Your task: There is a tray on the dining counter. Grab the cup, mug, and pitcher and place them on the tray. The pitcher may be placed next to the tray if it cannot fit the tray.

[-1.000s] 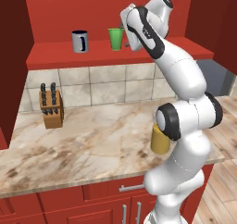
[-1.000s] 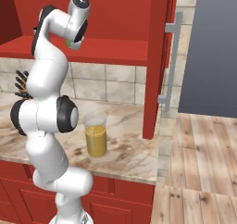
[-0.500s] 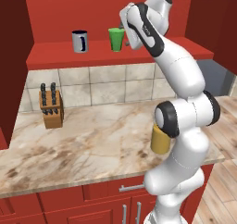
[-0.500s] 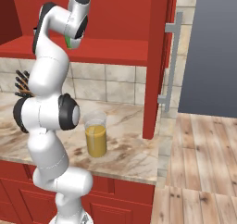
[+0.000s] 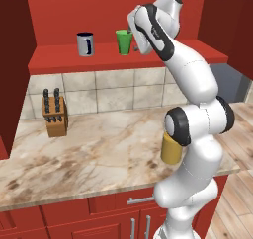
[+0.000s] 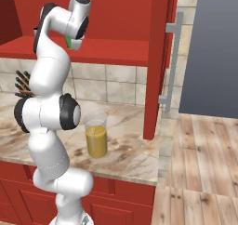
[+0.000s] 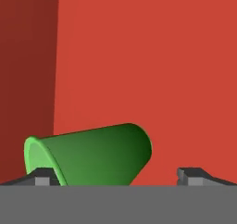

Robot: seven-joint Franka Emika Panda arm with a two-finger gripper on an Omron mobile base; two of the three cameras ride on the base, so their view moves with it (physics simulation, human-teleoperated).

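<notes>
The green cup [image 5: 123,41] stands on the red shelf [image 5: 59,60] with the grey mug [image 5: 85,44] to its left. My gripper [image 5: 133,41] is raised to shelf height, right beside the cup. In the hand view the cup [image 7: 92,156] lies sideways between the open fingertips [image 7: 44,176], close to the left one, and my gripper [image 7: 119,177] holds nothing. The glass pitcher [image 6: 96,135] of orange liquid stands on the wall counter by my arm, and the arm half hides the pitcher [image 5: 171,151] in the left base view. The tray and dining counter are out of view.
A knife block [image 5: 54,115] stands at the back left of the marble wall counter [image 5: 99,149]. A red cabinet post [image 6: 155,56] with a long handle and a grey fridge door [image 6: 214,52] lie to the right. The red back wall is close behind the cup.
The hand has eased a little left toward the green cup, with its jaws still wide. Cup, mug and pitcher have not moved.
</notes>
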